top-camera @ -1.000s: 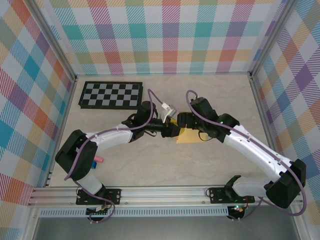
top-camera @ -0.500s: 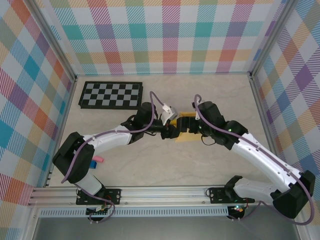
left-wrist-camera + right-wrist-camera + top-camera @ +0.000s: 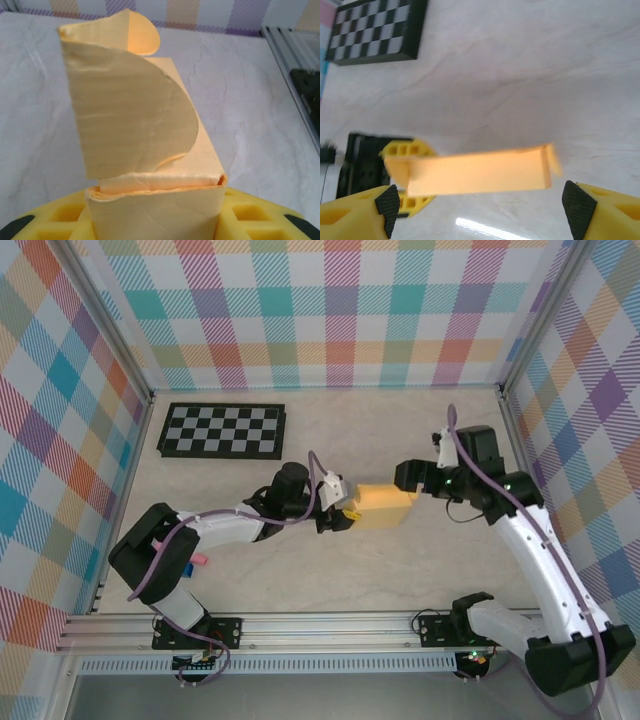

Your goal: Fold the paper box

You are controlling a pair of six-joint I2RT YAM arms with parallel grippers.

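Top external: left gripper clamped the paper box's left end, likely steadying it for folding; right gripper stood wide apart, empty.

L gripper clamped, R gripper wide open, both arms angled inward.

this looks like a robot lab, a small test booth. a white left arm and a white right arm are bolted to a metal rail at the near edge of a pale table. shiny metal bars make a frame around the table. the walls are covered in bright checked patterns, not like a real room. a black-and-white checkerboard lies flat on the table. purple cables run along the arms.
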